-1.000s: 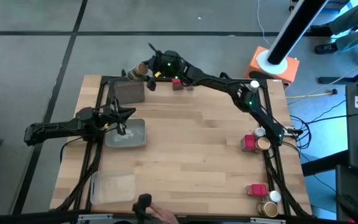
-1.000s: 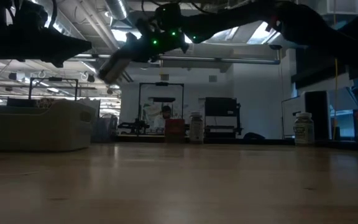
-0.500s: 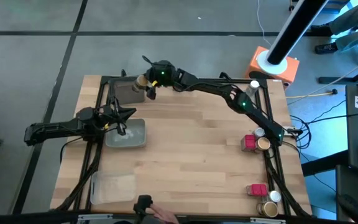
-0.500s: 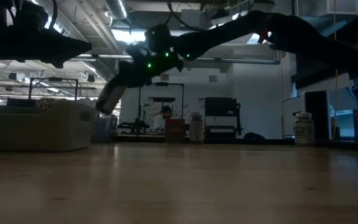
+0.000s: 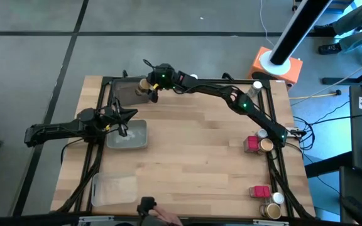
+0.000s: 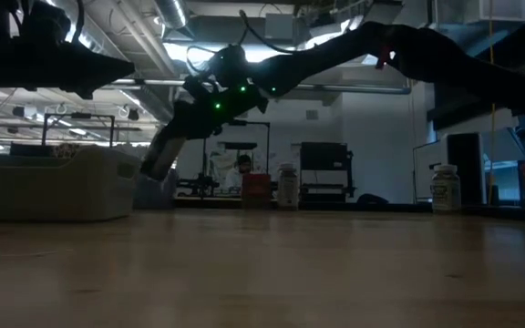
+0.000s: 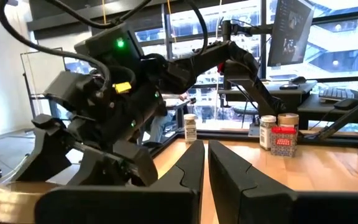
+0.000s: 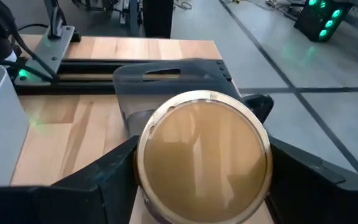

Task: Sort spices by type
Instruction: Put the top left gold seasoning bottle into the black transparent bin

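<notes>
Right tool [image 5: 148,86] out at the far-left corner of the wooden counter [image 5: 193,157], fingers spread wide and pinching a short round brown-topped jar [image 8: 202,163] by its sides. Right wrist view shows the gold-brown lid filling the gap between both dark fingers [image 8: 98,186], jar body mostly hidden under it. Jar hangs above or at the near rim of the dark grey tray [image 8: 166,78] set in that far-left corner; cannot tell if it is over the tray floor or just beside the wall. In the low view the tool [image 6: 158,159] is angled down toward the counter, not touching it.

Left tool [image 5: 119,122] waits over the light grey tray [image 5: 140,139] at the left edge, fingers [image 7: 188,168] pressed together, nothing in them.

Other spices: pink-red boxy packet [image 5: 252,144] touching a tan-lidded jar [image 5: 266,145], with a white-capped clear jar [image 5: 263,133] just beside them on the right side. Second group of red packet [image 5: 259,191], white-capped jar [image 5: 277,198] and brown-lidded jar [image 5: 271,211] sits near the right front corner. A clear tray [image 5: 114,188] sits front left.

Step in hand looks like placing this jar in the dark tray. To do it well: get the jar fully past the tray wall first, then descend straight, keep it upright, let the base settle before spreading the fingers. Release only a little wider, lift straight up so the lid is not dragged. Risk: clipping the rim and tipping the jar.
</notes>
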### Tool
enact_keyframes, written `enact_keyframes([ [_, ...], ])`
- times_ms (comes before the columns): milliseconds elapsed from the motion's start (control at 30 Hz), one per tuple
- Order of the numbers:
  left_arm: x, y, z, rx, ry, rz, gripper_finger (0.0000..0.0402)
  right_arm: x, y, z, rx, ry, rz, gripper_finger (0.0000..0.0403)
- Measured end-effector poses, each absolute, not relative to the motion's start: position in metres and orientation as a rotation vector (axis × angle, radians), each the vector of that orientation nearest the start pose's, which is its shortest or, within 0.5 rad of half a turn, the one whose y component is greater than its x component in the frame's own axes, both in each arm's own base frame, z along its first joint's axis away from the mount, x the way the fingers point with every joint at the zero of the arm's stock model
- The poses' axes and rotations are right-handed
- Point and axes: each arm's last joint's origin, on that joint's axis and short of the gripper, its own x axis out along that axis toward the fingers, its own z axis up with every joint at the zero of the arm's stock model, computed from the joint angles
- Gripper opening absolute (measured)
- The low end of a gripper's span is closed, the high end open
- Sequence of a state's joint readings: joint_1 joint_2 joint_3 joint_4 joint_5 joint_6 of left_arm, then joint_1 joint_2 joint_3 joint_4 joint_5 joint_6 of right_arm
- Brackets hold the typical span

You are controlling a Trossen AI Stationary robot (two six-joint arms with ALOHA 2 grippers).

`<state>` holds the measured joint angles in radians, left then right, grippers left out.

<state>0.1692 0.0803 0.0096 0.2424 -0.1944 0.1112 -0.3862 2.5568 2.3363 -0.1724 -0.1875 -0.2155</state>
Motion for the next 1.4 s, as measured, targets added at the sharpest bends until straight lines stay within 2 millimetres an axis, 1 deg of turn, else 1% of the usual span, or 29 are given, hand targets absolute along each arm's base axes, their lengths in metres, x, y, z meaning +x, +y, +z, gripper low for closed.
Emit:
enact_keyframes([
  [100, 0.098, 0.022, 0.184, 0.108, -0.152, 0.372, 0.0015, 0.539, -0.213, 0.214, -0.091, 0.434, -0.153, 0.0289],
  [333, 0.098, 0.022, 0.184, 0.108, -0.152, 0.372, 0.0015, 0.538, -0.214, 0.212, -0.089, 0.46, -0.167, 0.0289],
  [700, 0.098, 0.022, 0.184, 0.108, -0.152, 0.372, 0.0015, 0.538, -0.214, 0.212, -0.089, 0.463, -0.184, 0.0289],
  [800, 0.098, 0.022, 0.184, 0.108, -0.152, 0.372, 0.0015, 0.538, -0.214, 0.21, -0.074, 0.472, -0.187, 0.0289],
  [967, 0.098, 0.022, 0.184, 0.108, -0.153, 0.372, 0.0015, 0.538, -0.213, 0.199, -0.053, 0.516, -0.195, 0.0289],
  [1400, 0.098, 0.022, 0.184, 0.108, -0.153, 0.372, 0.0015, 0.537, -0.213, 0.197, -0.047, 0.54, -0.207, 0.0293],
])
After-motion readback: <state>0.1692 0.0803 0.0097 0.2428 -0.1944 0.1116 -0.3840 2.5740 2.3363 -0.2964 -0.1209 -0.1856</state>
